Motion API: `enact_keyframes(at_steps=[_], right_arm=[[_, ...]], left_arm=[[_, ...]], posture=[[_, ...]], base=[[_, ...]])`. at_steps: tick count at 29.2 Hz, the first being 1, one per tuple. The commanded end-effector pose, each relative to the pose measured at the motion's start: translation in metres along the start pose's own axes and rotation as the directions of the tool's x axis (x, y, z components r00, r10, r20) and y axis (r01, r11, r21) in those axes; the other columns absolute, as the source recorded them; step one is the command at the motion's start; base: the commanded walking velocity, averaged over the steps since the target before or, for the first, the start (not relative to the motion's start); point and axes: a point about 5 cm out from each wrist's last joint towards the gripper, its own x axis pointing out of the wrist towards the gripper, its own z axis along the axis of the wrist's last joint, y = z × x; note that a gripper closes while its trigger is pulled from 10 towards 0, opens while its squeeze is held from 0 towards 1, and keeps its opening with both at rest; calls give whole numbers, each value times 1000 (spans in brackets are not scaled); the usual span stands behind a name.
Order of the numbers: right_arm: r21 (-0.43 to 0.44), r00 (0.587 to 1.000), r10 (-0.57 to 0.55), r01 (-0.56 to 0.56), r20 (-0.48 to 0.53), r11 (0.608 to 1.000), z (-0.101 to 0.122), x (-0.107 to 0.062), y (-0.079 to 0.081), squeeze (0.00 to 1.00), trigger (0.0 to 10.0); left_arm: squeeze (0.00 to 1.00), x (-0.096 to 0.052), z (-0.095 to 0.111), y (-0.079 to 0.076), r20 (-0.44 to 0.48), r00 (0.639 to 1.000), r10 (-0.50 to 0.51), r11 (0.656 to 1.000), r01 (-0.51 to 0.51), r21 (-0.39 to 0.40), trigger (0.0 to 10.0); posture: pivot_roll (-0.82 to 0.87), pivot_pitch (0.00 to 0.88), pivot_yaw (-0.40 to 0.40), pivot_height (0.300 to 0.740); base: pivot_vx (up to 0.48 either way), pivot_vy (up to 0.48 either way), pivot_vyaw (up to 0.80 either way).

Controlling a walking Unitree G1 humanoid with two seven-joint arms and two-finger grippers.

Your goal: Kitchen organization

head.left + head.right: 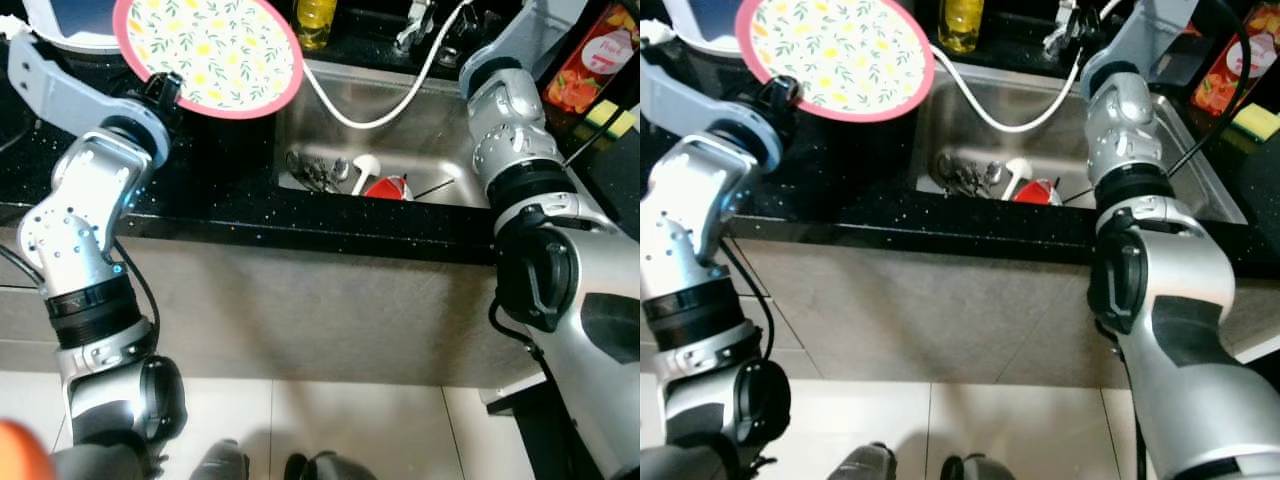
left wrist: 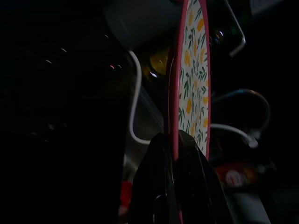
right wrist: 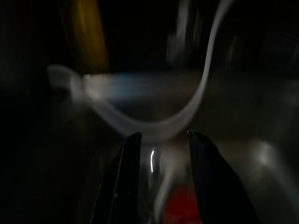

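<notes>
Plate [image 1: 210,52] in left tool [image 2: 175,148], beside sink [image 1: 420,130] holding perhaps cutlery [image 1: 318,172].

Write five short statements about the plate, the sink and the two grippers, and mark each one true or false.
1. The left gripper is shut on the rim of the floral plate. True.
2. The plate lies flat in the bottom of the sink. False: it is held up over the dark countertop, left of the sink.
3. Cutlery and a red item lie in the sink. True.
4. The right gripper is shut on the white hose. False: its fingers stand apart, with the hose beyond them.
5. A yellow bottle stands behind the sink. True.
</notes>
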Motion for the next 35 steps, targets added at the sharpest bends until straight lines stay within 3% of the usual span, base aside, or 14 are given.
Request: enact_keyframes(at_steps=[1,4,6,7,8,11,12,14,16,17,21,23,28,35], right_arm=[[118,1000,26,-25,-11,993,-3,-1,-3,0,10000],[200,995,40,-58,94,978,11,-1,-4,0,10000],[210,971,93,-140,222,968,31,-3,-1,0,10000],[224,944,137,-209,300,952,42,-5,3,0,10000],[224,944,137,-209,300,952,42,-5,3,0,10000],[205,884,230,-334,407,920,57,-10,12,0,10000],[156,847,287,-390,448,907,62,-15,18,0,10000],[140,837,305,-406,455,903,64,-17,19,0,10000],[94,823,328,-414,463,906,68,-21,18,0,10000],[84,821,330,-412,466,907,69,-22,17,0,10000],[74,832,309,-383,461,921,67,-23,10,0,10000],[68,829,311,-383,464,921,66,-24,8,0,10000],[80,845,305,-375,438,923,55,-22,8,0,10000],[66,834,340,-406,435,912,57,-24,15,0,10000]], left_arm=[[0,7,-6,-10,-49,994,-93,996,92,-7,10000],[0,17,-7,-15,-67,989,-129,991,131,21,10000],[0,33,1,-24,-10,981,-194,958,191,213,10000],[0,42,3,-25,7,975,-221,944,212,251,10000],[0,42,3,-25,7,975,-221,944,212,251,10000],[0,55,7,-17,61,972,-228,947,207,247,10000],[0,61,9,-11,106,972,-212,953,181,244,10000],[0,62,9,-10,115,971,-209,953,176,246,10000],[0,73,-9,15,11,1000,15,954,-18,298,10000],[0,75,-16,27,-33,992,119,936,-101,337,10000],[0,75,-10,27,-13,995,102,963,-96,252,10000],[0,75,5,21,62,997,41,979,-52,199,10000],[0,77,7,33,57,995,78,983,-86,165,10000],[0,77,16,23,76,997,24,986,-36,163,10000]], posture=[[199,46,-28,740],[177,34,-8,740],[155,46,15,740],[150,48,18,740],[150,48,18,740],[103,51,33,740],[86,44,46,740],[86,44,46,740],[60,52,57,740],[59,52,58,740],[40,38,63,740],[52,35,62,740],[62,44,52,740],[76,47,49,740]], base=[[0,0,0],[0,0,0],[0,0,0],[0,0,0],[0,0,0],[0,0,0],[0,0,0],[0,0,0],[0,0,0],[0,0,0],[0,0,0],[0,0,0],[0,0,0],[0,0,0]])
